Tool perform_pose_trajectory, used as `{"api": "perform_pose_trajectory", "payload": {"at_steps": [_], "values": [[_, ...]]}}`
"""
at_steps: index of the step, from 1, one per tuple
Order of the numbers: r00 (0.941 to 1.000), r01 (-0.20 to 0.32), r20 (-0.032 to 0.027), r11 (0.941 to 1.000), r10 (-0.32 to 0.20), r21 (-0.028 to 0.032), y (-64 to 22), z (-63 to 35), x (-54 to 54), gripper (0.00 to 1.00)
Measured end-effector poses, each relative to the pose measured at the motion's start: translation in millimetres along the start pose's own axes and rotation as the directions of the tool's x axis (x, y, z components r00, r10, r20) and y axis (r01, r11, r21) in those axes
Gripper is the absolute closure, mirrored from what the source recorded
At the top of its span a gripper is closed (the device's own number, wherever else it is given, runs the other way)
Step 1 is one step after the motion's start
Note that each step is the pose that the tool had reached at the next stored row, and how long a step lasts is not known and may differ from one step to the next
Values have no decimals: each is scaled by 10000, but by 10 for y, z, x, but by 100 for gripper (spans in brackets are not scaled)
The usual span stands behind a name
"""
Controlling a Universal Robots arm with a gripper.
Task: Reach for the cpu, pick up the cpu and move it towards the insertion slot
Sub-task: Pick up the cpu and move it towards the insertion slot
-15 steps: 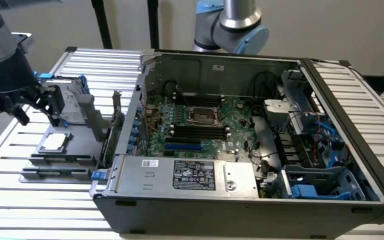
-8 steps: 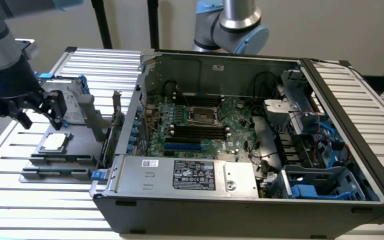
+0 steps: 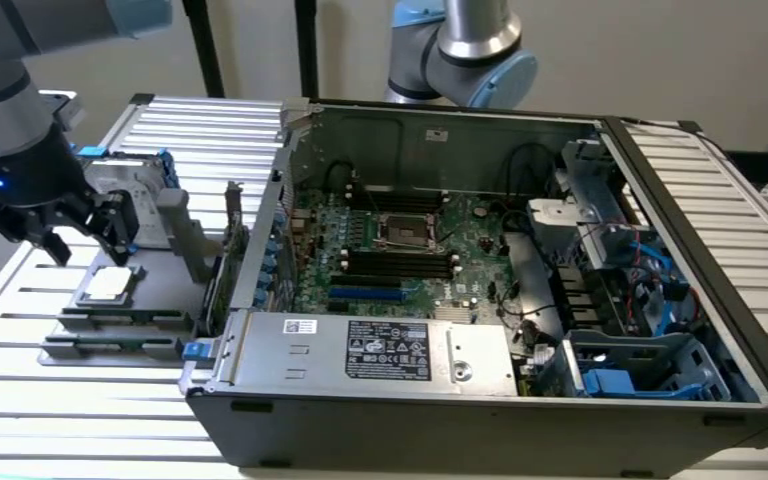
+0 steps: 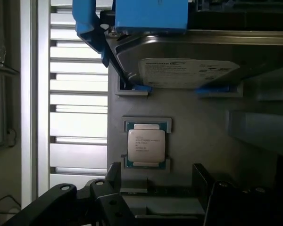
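Matte black, angular fingers [image 4: 106, 195] of the gripper [image 4: 158, 175] stand closest to the wrist camera, spread well apart with nothing between their pads. Just beyond the fingertips, centred on the gap between them, lies the cpu [image 4: 146, 145]. It is a small flat square with a brushed silvery lid and fine printed lettering, seated in a shallow teal-edged recess of a smooth grey tray [image 4: 203, 141]. The fingers are near it but do not touch it. Farther out, past the cpu from the fingers, stands the hard drive [image 4: 188, 70], a larger silver slab with a white label, held in a glossy blue plastic bracket [image 4: 146, 14]. To one side of the fingers runs the ribbed, slatted metal table [image 4: 78, 127].

In the exterior view the gripper [image 3: 88, 248] hangs just above the cpu [image 3: 107, 285], fingers pointing down and parted. Well away from the fingers, toward the exterior view's right, the open dark steel computer case [image 3: 704, 180] holds a green motherboard [image 3: 484, 255]. The insertion slot [image 3: 408, 232] sits on it, a square shiny metal frame around a dark centre, with long black memory slots [image 3: 398, 265] just beside it.
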State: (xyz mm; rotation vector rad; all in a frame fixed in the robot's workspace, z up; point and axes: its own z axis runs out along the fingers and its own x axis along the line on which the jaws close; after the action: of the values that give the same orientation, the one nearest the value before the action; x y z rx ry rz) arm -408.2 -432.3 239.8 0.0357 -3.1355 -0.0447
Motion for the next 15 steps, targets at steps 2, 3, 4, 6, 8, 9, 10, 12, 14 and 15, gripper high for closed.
{"api": "perform_pose_trajectory", "payload": {"at_steps": [2,3,4,6,8,9,10,12,14,15], "values": [[10000,7,0,10000,-7,0,6,38,0,29],[10000,11,0,10000,-11,0,11,56,0,29],[10000,16,0,10000,-16,0,15,74,-1,29],[10000,25,1,10000,-25,0,24,111,-1,29],[10000,35,1,10000,-35,0,33,147,-1,29],[10000,38,2,10000,-38,0,37,165,1,29],[10000,40,3,10000,-40,-1,40,184,6,29],[10000,41,4,10000,-41,0,45,221,22,29],[10000,41,4,10000,-41,1,50,256,38,29],[10000,42,7,10000,-42,0,53,275,45,29]]}}
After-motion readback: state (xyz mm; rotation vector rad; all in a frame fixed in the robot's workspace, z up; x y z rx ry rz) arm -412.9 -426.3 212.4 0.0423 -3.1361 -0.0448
